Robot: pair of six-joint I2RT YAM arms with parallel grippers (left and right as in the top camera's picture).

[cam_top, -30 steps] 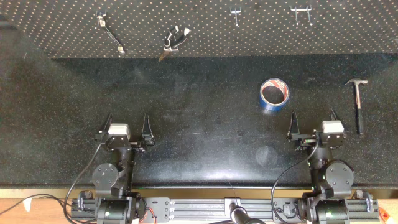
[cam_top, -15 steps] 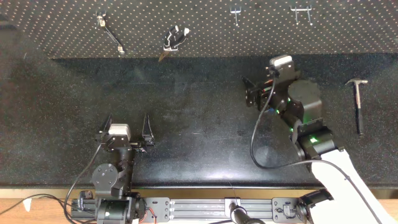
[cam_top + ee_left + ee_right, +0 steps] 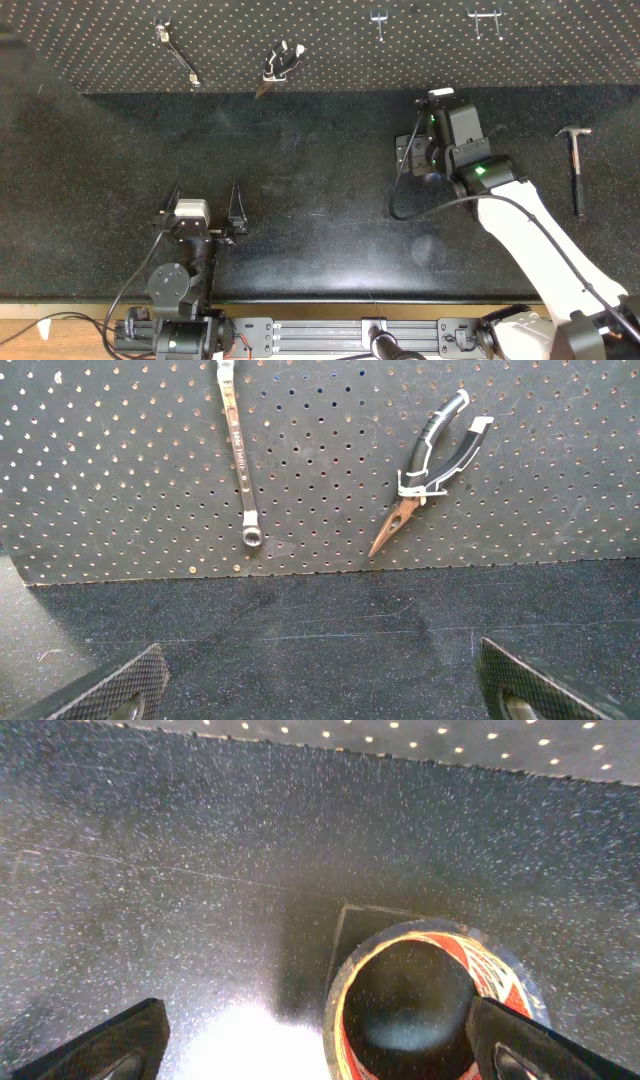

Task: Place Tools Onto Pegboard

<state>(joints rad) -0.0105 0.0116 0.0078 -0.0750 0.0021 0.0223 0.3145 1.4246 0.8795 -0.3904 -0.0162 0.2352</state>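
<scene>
the right tool (image 3: pixel 318 1048) is hovering wide open over the tape roll (image 3: pixel 492 972), which is lying flat on the desk (image 3: pixel 150 870) at centre right of the top view. the roll is sitting toward one finger, so descending risks striking its rim and shoving it aside. the left tool (image 3: pixel 320 695) is resting wide open. no writing is showing legibly.
</scene>
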